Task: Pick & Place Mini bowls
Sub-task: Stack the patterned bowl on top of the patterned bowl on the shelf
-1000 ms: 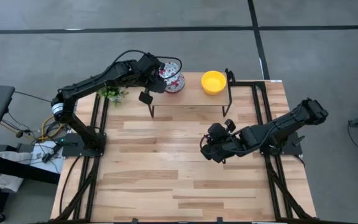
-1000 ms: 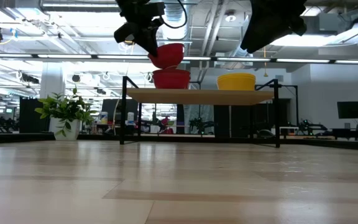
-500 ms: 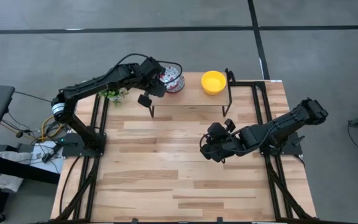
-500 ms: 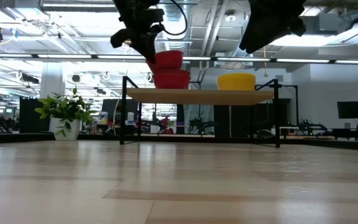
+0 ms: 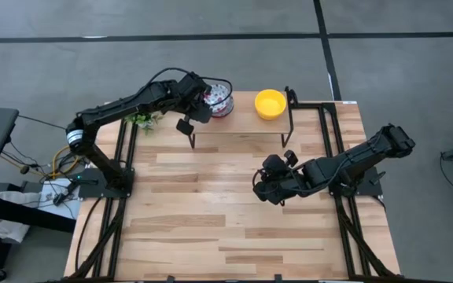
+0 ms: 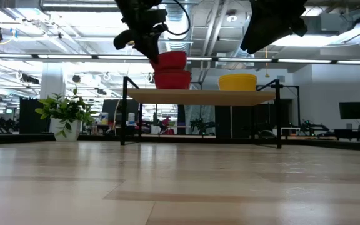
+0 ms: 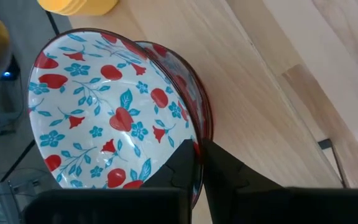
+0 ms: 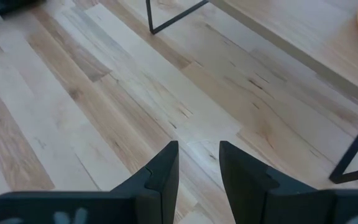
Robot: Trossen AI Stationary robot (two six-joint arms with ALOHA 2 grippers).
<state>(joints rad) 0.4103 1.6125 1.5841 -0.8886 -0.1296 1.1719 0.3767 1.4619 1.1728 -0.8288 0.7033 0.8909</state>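
A raised wooden shelf (image 5: pixel 242 122) stands at the table's far side. On its left part my left gripper (image 5: pixel 207 101) is shut on a white bowl with red-and-blue flowers (image 7: pixel 104 118), which sits on a second floral bowl (image 6: pixel 172 79). From the side both bowls look red (image 6: pixel 170 60). A stack of yellow bowls (image 5: pixel 270 103) rests on the shelf's right part (image 6: pixel 237 81). My right gripper (image 5: pixel 259 187) hovers open above the table's right middle (image 8: pixel 197 158), touching nothing. My left gripper pinches the top floral bowl by its rim (image 7: pixel 194 146), one finger inside the bowl and one outside. The fingers come slanting down from the table's left side. The bowl is nearly level and sits in the floral bowl under it (image 7: pixel 201 93).
A small green potted plant (image 5: pixel 141 118) stands at the table's far left, beside the shelf's left legs (image 6: pixel 67 112). The shelf's black metal legs (image 8: pixel 166 18) rise in front of my right gripper. Bare wooden table (image 5: pixel 211 228) spreads toward the near edge.
My left gripper has moved down and a little toward the table's near edge, still shut on the floral bowl. The bowl was tilted and held above the lower floral bowl; now it is nearly level and sits on it. My right arm has kept still.
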